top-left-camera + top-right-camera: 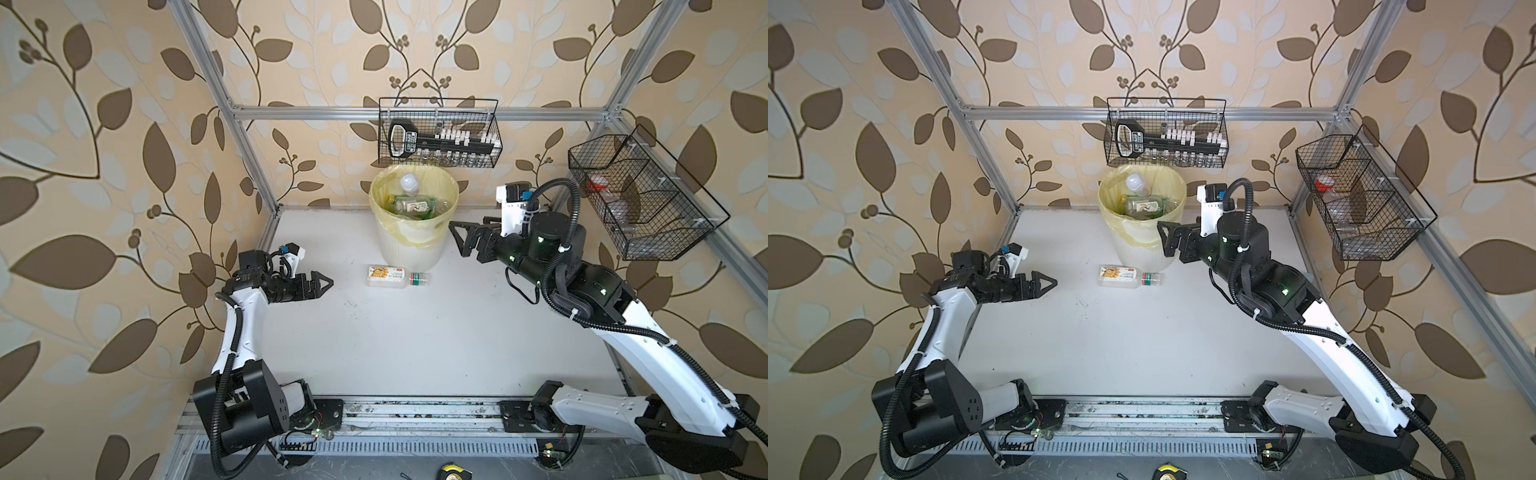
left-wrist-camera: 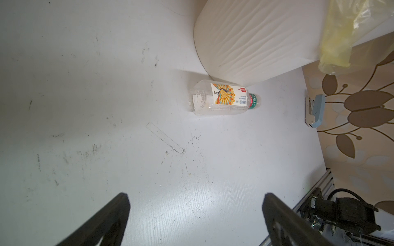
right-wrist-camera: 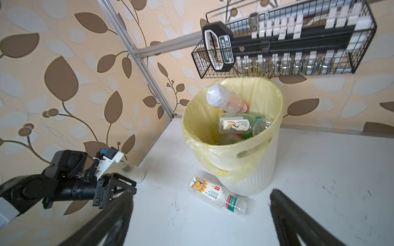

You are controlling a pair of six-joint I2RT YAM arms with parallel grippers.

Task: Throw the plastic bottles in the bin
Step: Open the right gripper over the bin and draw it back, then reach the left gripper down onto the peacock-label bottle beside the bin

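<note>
The bin point(image 1: 411, 253) point(image 1: 1138, 253) stands at the back middle of the white table, lined with a pale yellow bag. Several plastic bottles point(image 1: 413, 205) point(image 3: 234, 125) lie inside it, one leaning bottom-up on the rim point(image 3: 226, 100). One clear bottle with an orange-patterned label and a green neck band point(image 1: 386, 277) point(image 1: 1119, 277) point(image 2: 221, 99) point(image 3: 211, 192) lies on its side on the table against the bin's foot point(image 2: 255, 38). My left gripper point(image 1: 330, 284) point(image 2: 195, 194) hovers open to its left, holding nothing. My right gripper point(image 1: 456, 239) point(image 3: 201, 191) is open beside the bin's right rim, holding nothing.
A black wire basket point(image 1: 440, 133) with small glass vials hangs on the back rail above the bin. Another wire basket point(image 1: 640, 199) hangs on the right frame. A squat whitish jar point(image 3: 134, 172) stands at the table's left edge beside the left arm.
</note>
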